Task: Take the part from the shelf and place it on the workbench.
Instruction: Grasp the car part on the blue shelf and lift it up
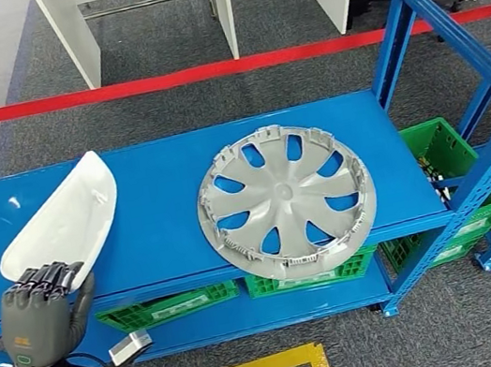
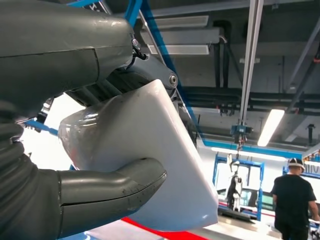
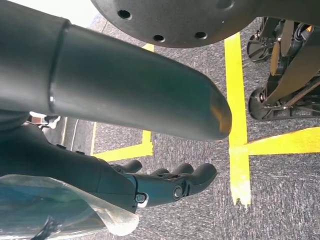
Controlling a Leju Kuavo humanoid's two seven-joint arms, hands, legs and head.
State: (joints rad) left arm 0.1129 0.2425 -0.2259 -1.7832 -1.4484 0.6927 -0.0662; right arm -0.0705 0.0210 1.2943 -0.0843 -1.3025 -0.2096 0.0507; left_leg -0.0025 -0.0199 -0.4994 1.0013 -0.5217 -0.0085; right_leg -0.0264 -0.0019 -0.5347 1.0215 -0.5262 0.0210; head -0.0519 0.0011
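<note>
Two parts were sitting on the blue shelf, which took up most of the head view, with its blue uprights slanting across the right side. Underneath the top deck you could see green crates lined up along the lower level, plus another green crate off past the right end of the deck.

Biggest thing on the deck was the silver hubcap, lying flat, inner side up, roughly middle-right, its near edge hanging a bit over the front lip of the shelf.

Well apart from it, at the left end, was the white part, a curved shell-like piece tilted with its near end off the front edge of the shelf. The left hand had hold of it at that near end, dark fingers curled over the top edge. In the left wrist view the thick thumb pressed against the white part from one side and the fingers clamped it from the other, so it was properly gripped.

The right hand hung over grey carpet with yellow floor tape, fingers loosely extended and apart, nothing in it.

A person in a black shirt stood far off in the left wrist view.

A red floor line ran behind the shelf.
</note>
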